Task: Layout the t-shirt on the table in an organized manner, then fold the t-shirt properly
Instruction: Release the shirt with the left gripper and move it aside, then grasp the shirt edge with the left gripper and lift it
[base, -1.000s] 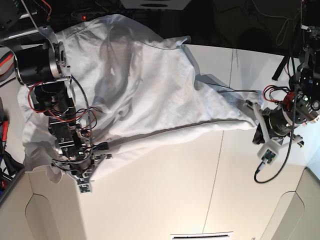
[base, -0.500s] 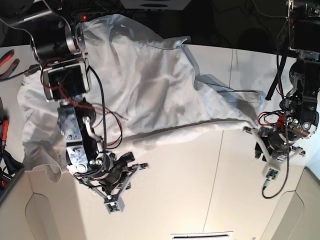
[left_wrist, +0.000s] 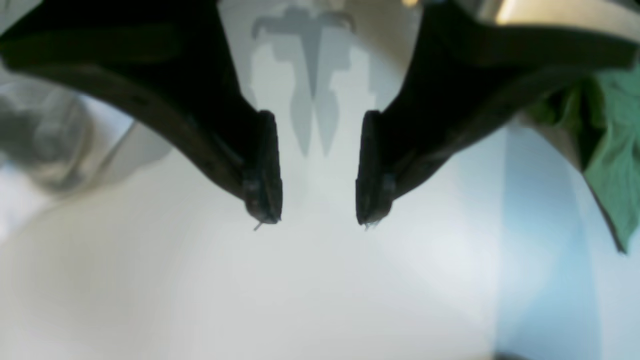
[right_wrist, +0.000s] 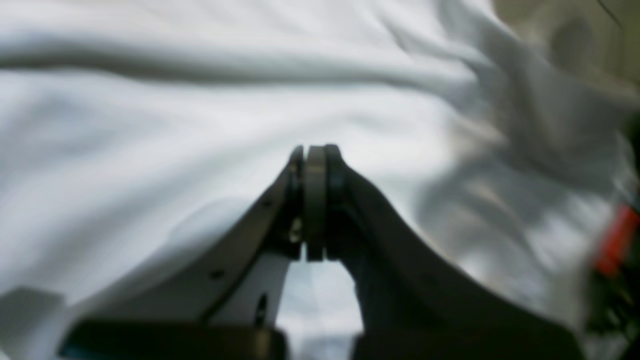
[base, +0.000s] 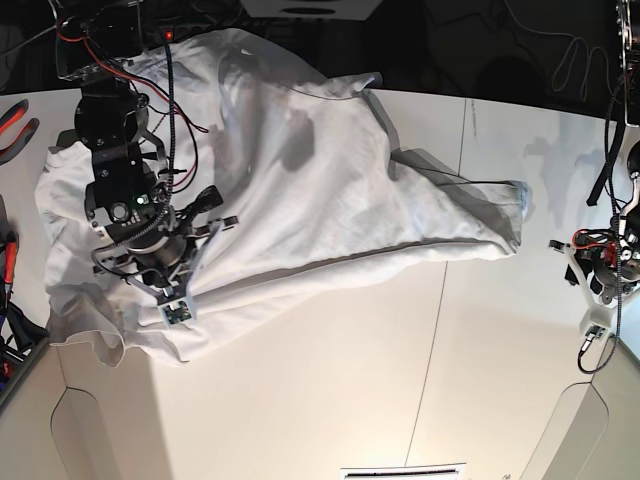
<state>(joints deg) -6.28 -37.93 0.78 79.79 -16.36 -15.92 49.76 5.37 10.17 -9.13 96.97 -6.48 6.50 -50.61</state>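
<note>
My left hand (left_wrist: 317, 220) hangs above bare bench (base: 330, 380), fingers spread with nothing between them, well apart from the shirt's (base: 300, 190) nearest corner. My right hand (right_wrist: 315, 150) sits over the shirt's other end, fingers pressed together; I cannot tell whether cloth is caught. The shirt lies wrinkled across the bench's far side.

Dark bkgd w/ cables (base: 560, 50) behind; red-handled pliers (base: 15, 120) at edge; green cloth (left_wrist: 612, 165) nearby.

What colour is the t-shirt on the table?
Plain white, no print: the t-shirt shows best in the base view.
</note>
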